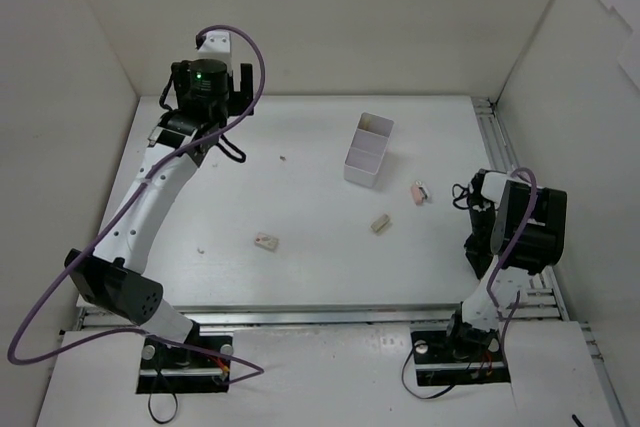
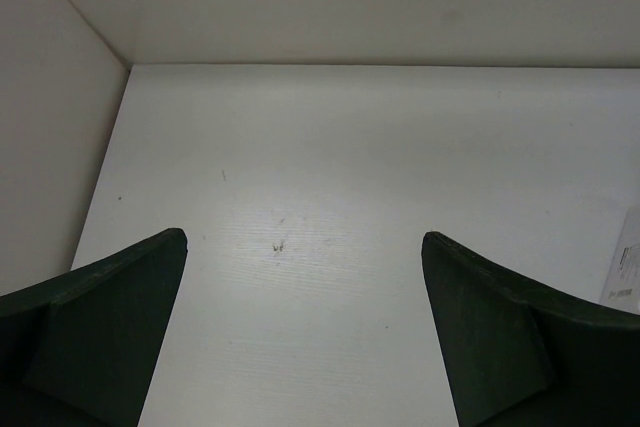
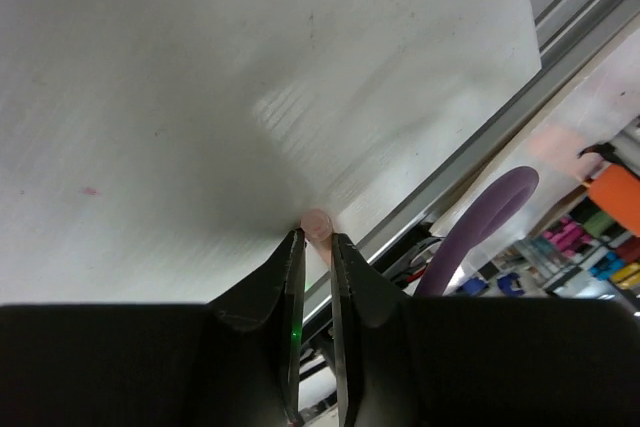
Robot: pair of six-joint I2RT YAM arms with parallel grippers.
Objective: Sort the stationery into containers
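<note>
The white divided box [image 1: 367, 150] stands at the table's middle back. A pink piece [image 1: 416, 192] lies to its right. A beige block [image 1: 380, 223] lies below the box and another block [image 1: 266, 241] lies further left. My left gripper [image 1: 212, 89] is open and empty over the far left corner; in its wrist view [image 2: 303, 239] only bare table lies between the fingers. My right gripper [image 1: 466, 197] is at the right edge, right of the pink piece. In its wrist view [image 3: 317, 237] it is shut on a pale pink round-ended pen [image 3: 318, 222].
White walls close in the table at the back and on both sides. A metal rail [image 1: 497, 137] runs along the right edge, also in the right wrist view [image 3: 470, 147]. A tiny speck [image 1: 283, 158] and a small white bit [image 1: 201, 249] lie on the left half.
</note>
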